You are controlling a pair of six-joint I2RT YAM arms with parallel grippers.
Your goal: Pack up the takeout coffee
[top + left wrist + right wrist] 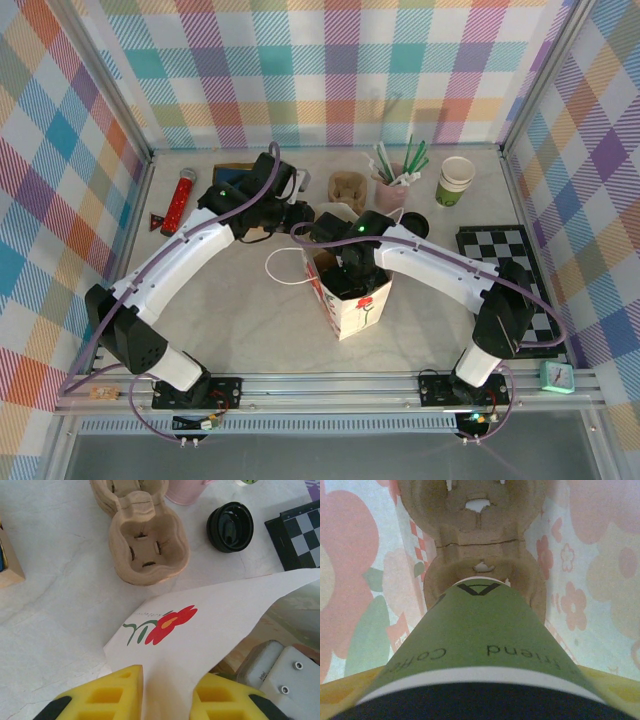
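The takeout coffee (480, 635), a green cup with a white band and black lid, hangs inside the white flowered paper bag (365, 310). My right gripper (480, 690) is shut on it, with a yellow finger (340, 690) on either side. The cup's base is just above a brown pulp carrier (480, 530) lying in the bag; whether they touch I cannot tell. From above, my right gripper (345, 270) reaches down into the bag's mouth. My left gripper (167, 695) is shut on the bag's upper edge (200, 625), with paper between its yellow fingers. Seen from above, my left gripper (312, 222) is at the bag's far rim.
Behind the bag stand another pulp carrier (348, 186), a pink cup of straws (392, 185), a loose black lid (416, 222) and lidless green-and-white cups (455, 182). A checkerboard (510, 280) lies at right. A red cylinder (180, 200) lies at the far left.
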